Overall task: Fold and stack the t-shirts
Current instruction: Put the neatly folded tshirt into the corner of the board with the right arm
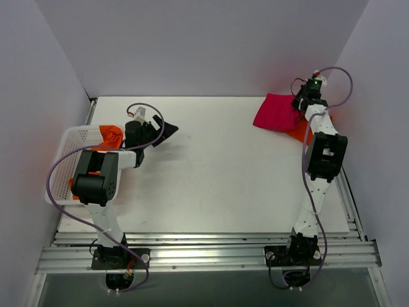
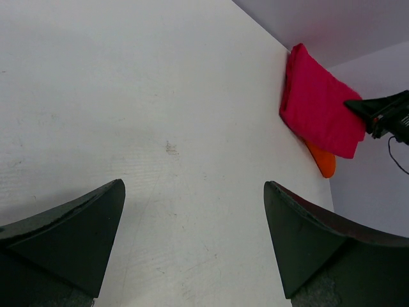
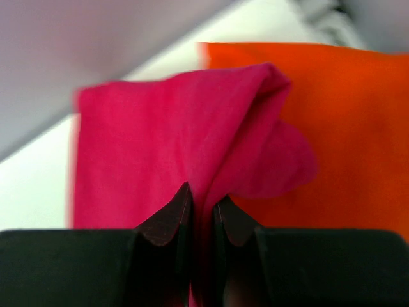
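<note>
The right gripper (image 3: pixel 202 201) pinches the crimson t-shirt (image 1: pixel 276 112), which lies on an orange t-shirt (image 1: pixel 300 133) at the far right corner of the table (image 1: pixel 217 179); the left gripper (image 2: pixel 193 185) hangs with fingers (image 2: pixel 70 236) spread wide

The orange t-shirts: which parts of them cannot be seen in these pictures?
Top view, the orange t-shirt at far right: mostly under the crimson t-shirt and the right arm; only an edge shows.
Top view, the orange cloth in the basket: partly behind the left arm; how many shirts, cannot tell.
</note>
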You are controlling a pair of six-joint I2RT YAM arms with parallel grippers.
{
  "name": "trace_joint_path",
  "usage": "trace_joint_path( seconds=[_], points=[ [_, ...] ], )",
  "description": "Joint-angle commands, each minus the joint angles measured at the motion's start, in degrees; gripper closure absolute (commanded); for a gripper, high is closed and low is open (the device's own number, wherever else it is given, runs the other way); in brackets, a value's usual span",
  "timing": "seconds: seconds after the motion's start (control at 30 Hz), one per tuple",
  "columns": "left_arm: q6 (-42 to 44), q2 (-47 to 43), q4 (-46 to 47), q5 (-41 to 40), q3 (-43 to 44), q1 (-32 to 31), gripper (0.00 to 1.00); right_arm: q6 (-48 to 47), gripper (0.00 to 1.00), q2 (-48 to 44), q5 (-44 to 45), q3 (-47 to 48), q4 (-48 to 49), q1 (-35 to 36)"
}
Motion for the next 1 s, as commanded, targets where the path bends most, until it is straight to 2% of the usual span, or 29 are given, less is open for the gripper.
trace_joint_path(
  seconds=[0.0, 0.2, 0.53, 0.73, 0.97],
  points=[
    [-0.65, 0.16, 5.57, 2.12, -0.59, 0.38, 0.01, -2.96, 1.0, -7.45, 1.77, -6.29, 6.19, -4.49],
    [-1.45, -0.02, 5.93, 2.74, -0.41, 0.21, 0.01, -3.22, 1.0, -10.79, 5.81, -12.81, 8.65, -5.9],
    [-1.27, -0.19, 5.66, 2.65, -0.15, -0.41, 0.01, -2.52, 1.0, -13.16, 6.86, -15.27, 10.32, -7.48],
    [-1.01, -0.11, 5.31, 2.48, -0.06, -0.76, 0.0, -3.39, 1.0, -17.03, 13.54, -17.21, 10.24, -8.62],
    [-0.83, -0.02, 5.22, 2.56, 0.02, -0.85, 0.0, -2.69, 1.0, -14.23, 19.16, -17.13, 8.05, -9.94]
  ],
)
